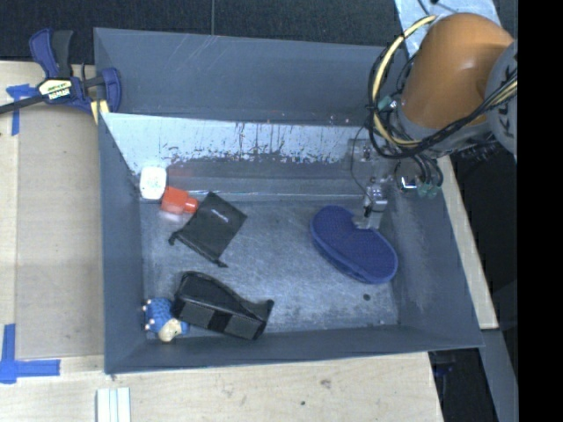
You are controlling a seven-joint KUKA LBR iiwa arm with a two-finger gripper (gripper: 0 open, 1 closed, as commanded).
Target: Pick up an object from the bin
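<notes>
1 camera looks down into the bin (pixel 264 69), slightly oblique

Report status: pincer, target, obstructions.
Pincer at upper end of blue oval pad, right side of bin. Pad lies apart from the rest. Black flat square and black wedge well off, view-left.

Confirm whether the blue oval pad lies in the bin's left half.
No, the blue oval pad lies in the right half of the bin, next to the gripper.

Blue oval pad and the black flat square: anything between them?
Nothing: camera view shows bare bin floor between the blue oval pad and the black flat square.
</notes>
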